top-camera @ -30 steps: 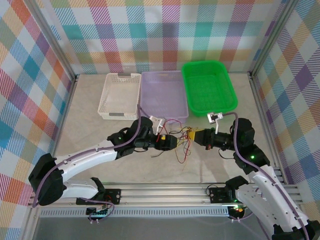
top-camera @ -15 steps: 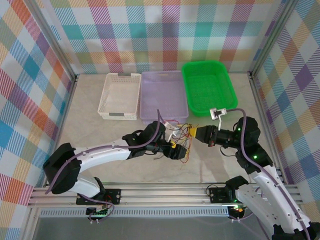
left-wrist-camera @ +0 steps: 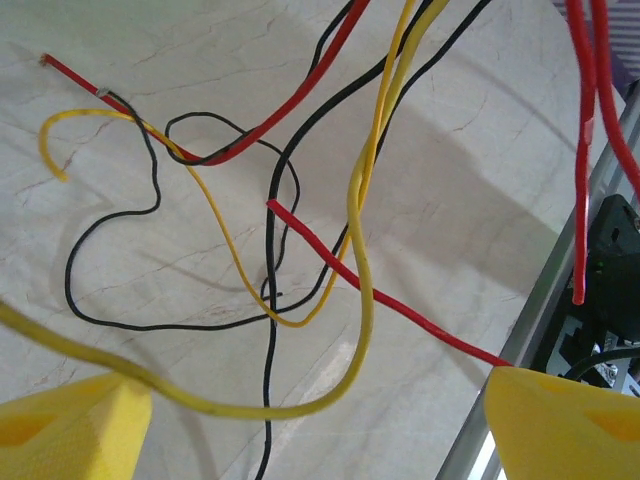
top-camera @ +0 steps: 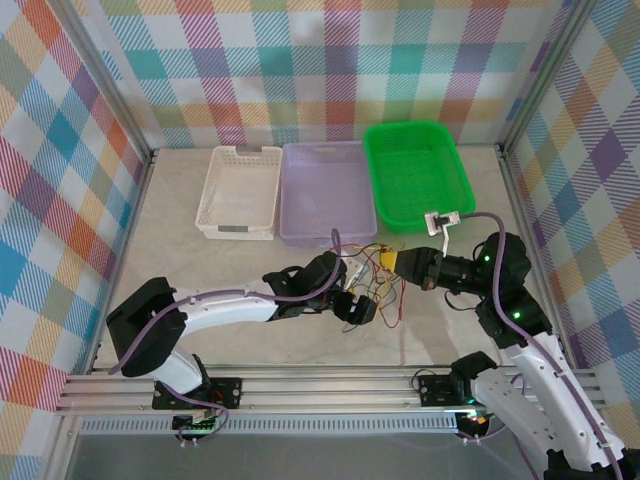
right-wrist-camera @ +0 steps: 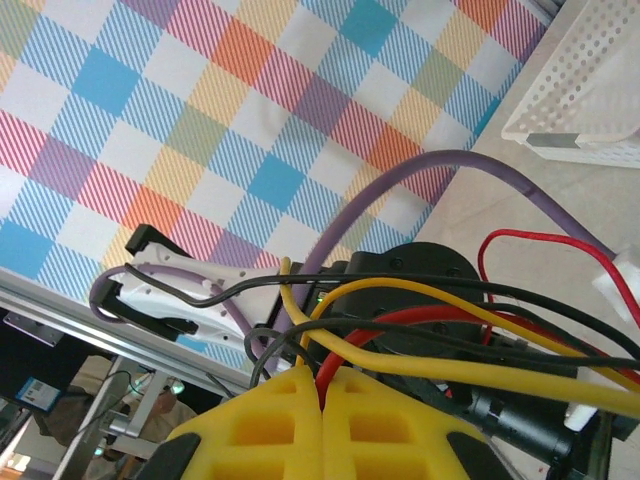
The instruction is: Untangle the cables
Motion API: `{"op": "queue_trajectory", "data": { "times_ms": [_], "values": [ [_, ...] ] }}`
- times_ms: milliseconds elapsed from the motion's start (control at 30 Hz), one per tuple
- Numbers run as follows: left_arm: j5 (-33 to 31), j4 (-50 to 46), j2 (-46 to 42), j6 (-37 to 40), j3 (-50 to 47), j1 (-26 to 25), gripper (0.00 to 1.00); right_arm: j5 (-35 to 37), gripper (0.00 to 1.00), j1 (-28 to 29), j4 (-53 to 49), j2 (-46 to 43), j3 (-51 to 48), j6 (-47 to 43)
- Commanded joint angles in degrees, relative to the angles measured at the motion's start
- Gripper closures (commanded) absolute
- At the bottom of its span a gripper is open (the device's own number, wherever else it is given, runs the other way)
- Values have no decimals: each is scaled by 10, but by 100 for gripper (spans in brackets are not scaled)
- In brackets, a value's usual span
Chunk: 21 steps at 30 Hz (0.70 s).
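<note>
while the right fingers (right-wrist-camera: 290, 425) clench the cables (top-camera: 378, 285) above the counter (top-camera: 231, 335) middle, the nearer left fingers (left-wrist-camera: 70, 430) hang released around a yellow cable (left-wrist-camera: 367, 310) loop, strands running up toward the right arm.

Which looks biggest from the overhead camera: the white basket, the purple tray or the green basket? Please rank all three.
1. green basket
2. purple tray, only slightly smaller
3. white basket

The cables (top-camera: 383, 292) lie tangled between the left gripper (top-camera: 356, 305) and right gripper (top-camera: 386, 262).
</note>
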Motion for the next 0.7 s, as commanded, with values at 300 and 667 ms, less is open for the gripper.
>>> {"op": "queue_trajectory", "data": {
  "times_ms": [300, 667],
  "values": [
    [151, 203, -93, -61, -100, -22, 9, 24, 100, 2, 12, 7, 42, 28],
    [38, 56, -43, -16, -18, -80, 5, 42, 100, 8, -4, 11, 54, 21]
  ]
}}
